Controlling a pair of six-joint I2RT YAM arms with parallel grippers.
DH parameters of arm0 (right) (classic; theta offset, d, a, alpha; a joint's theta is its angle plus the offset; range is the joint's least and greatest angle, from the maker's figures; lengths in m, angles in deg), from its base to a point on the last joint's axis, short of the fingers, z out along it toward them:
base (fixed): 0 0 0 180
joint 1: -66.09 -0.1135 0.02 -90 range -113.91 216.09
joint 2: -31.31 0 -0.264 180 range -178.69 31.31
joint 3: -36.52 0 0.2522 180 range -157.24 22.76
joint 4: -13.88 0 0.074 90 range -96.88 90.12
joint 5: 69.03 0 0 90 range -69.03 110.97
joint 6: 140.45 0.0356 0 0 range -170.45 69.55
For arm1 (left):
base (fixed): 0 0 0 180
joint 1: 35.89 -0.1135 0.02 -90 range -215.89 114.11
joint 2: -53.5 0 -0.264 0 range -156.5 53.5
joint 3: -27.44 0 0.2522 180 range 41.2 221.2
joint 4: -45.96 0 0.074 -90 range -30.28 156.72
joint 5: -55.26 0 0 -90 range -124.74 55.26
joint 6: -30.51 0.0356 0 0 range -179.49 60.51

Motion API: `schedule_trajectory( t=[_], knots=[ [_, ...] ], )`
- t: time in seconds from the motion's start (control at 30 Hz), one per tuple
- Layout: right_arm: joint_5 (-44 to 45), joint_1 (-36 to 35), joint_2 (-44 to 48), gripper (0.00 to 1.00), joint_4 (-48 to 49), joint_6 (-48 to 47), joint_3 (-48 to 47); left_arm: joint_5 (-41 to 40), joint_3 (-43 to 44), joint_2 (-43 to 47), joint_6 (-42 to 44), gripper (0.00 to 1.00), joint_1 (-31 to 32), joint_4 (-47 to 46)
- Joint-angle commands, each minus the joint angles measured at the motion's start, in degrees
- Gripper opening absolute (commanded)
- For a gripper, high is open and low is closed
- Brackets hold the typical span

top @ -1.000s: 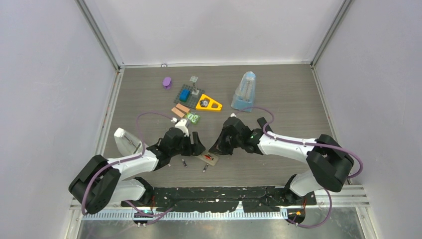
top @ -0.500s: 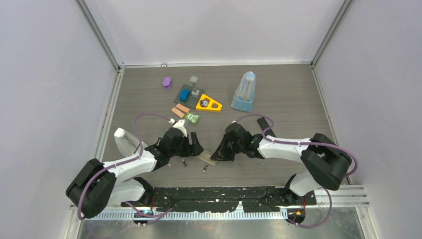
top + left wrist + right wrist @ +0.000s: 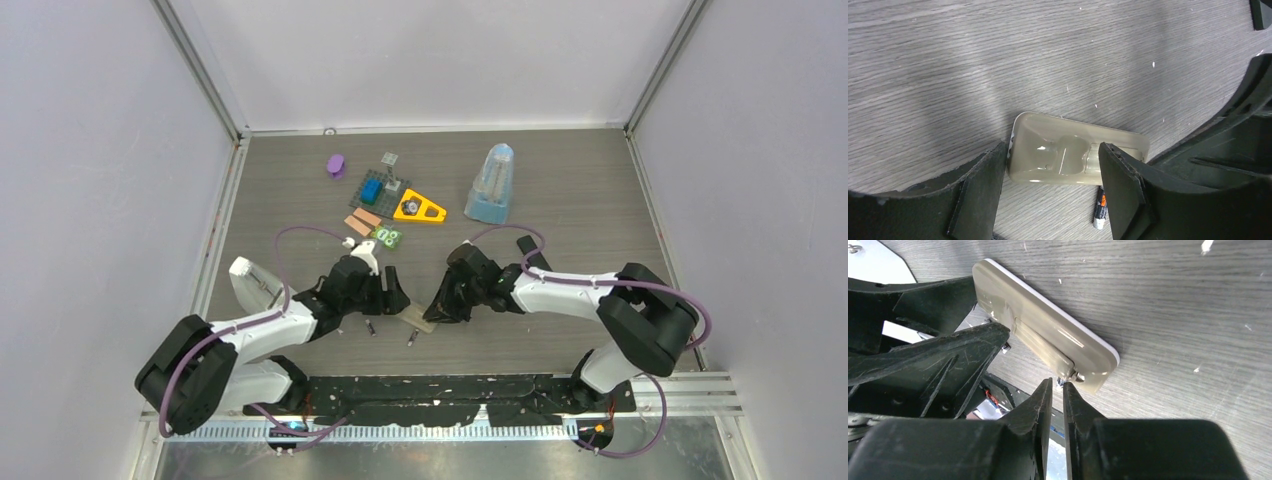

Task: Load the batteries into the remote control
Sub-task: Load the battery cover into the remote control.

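The grey wood-grain table is carrying both arms at its near edge. The right arm is now reaching lower and further in than a second ago: its wrist has come down from a spot beyond the remote to the remote's right end, and it has hardly shifted over the last half second. The left arm is lying low and stretched rightward from its base, much as before.

The remote control is sitting in the near half of the table, about midway between the left and right edges, showing its pale beige back. A second ago that spot was looking darker.

The left gripper is pointing down over the remote with its jaws standing wide, one finger at the remote's end and the other overlapping its back. Whether they are pinching it I cannot tell. The right gripper is showing only a thin slit between its fingers, gripping nothing that shows, its tips at the remote's end beside a small metal contact.

Two batteries are lying loose toward the near edge, the second just beside the remote.
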Motion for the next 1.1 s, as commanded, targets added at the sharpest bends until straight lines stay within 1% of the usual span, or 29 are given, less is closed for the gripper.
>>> schedule_trajectory(
  t=[0.0,0.3,0.5,0.63,0.7,0.73,0.77,0.8,0.83,0.87,0.9,0.93,0.97,1.0,1.07],
  knots=[
    [2.02,-0.53,-2.45,0.20,-0.28,-1.62,-2.75,2.94,-0.22,-3.14,0.69,0.69,0.26,3.26],
    [3.92,-1.00,-6.61,0.10,-2.19,-1.12,-4.37,5.31,-1.61,-4.21,0.60,0.67,0.24,1.83],
    [4.96,-1.37,-6.19,0.09,-2.73,-2.17,-5.04,3.80,-0.54,-2.83,0.53,0.67,0.24,3.57],
    [6.99,-1.38,-3.54,0.12,-2.85,-5.80,-7.66,-0.44,3.43,0.02,1.04,0.69,0.01,9.60],
    [7.96,-1.36,-1.76,0.17,-2.92,-9.21,-9.39,-2.29,6.00,1.71,1.65,0.71,-0.59,12.55],
    [8.37,-1.36,-0.50,0.23,-2.92,-11.99,-10.03,-3.17,7.37,2.70,2.06,0.71,-0.89,13.98],
    [8.54,-1.35,0.02,0.27,-3.05,-13.77,-11.41,-3.76,8.65,3.91,2.37,0.72,-1.40,15.56],
    [8.79,-1.35,0.83,0.37,-4.12,-17.63,-12.18,-5.54,9.86,4.99,2.61,0.73,-1.88,17.05],
    [8.79,-1.35,1.04,0.42,-4.84,-19.66,-13.79,-7.17,11.49,6.11,2.81,0.75,-2.36,19.03],
    [8.02,-1.49,1.24,0.52,-6.00,-24.38,-14.52,-8.62,12.53,7.23,2.94,0.78,-2.89,21.10],
    [7.71,-1.55,1.20,0.56,-6.66,-26.60,-15.96,-9.99,13.50,8.73,2.98,0.80,-3.36,22.95],
    [8.15,-1.84,0.79,0.64,-8.65,-31.08,-16.61,-11.38,14.29,10.16,2.93,0.82,-3.67,24.63],
    [8.65,-2.44,0.53,0.68,-10.38,-33.60,-17.71,-12.84,14.81,11.91,2.71,0.83,-3.98,26.17],
    [9.59,-2.87,-0.43,0.74,-11.57,-38.10,-18.37,-14.06,15.42,13.60,2.41,0.84,-4.38,27.90],
    [11.89,-4.15,-2.51,0.80,-15.85,-44.03,-20.94,-17.07,16.89,16.71,1.57,0.87,-4.93,31.96]
  ],
)
